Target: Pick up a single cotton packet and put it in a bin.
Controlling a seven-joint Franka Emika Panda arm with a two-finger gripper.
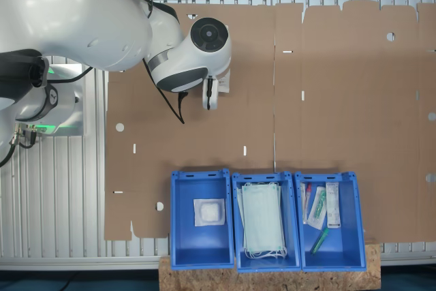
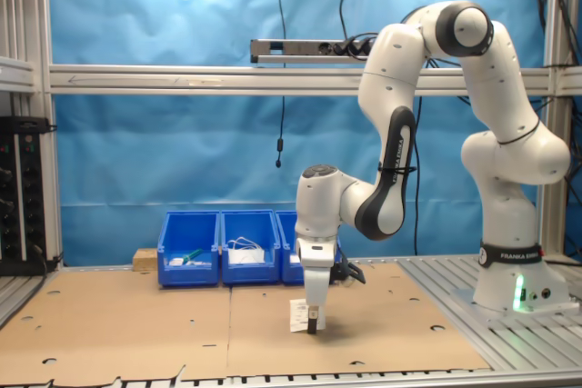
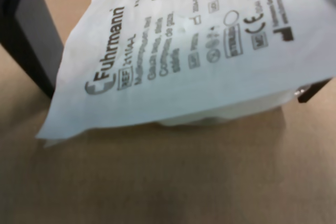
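Jaws are open around the cotton packet [image 2: 299, 314] just above the bench, well apart from the bin [image 1: 201, 218], readying transfer.

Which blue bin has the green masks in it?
The middle bin of the three. It holds a stack of pale green masks; one neighbour holds a white square pad, the other slim wrapped tools.

Cotton packet [image 2: 299, 315] on cardboard [image 2: 136, 333] (tilted).

Behind my bench hangs a blue curtain [image 2: 164, 152] on a metal frame [image 2: 182, 79]; brown cardboard [image 1: 327, 86] covers the tabletop.
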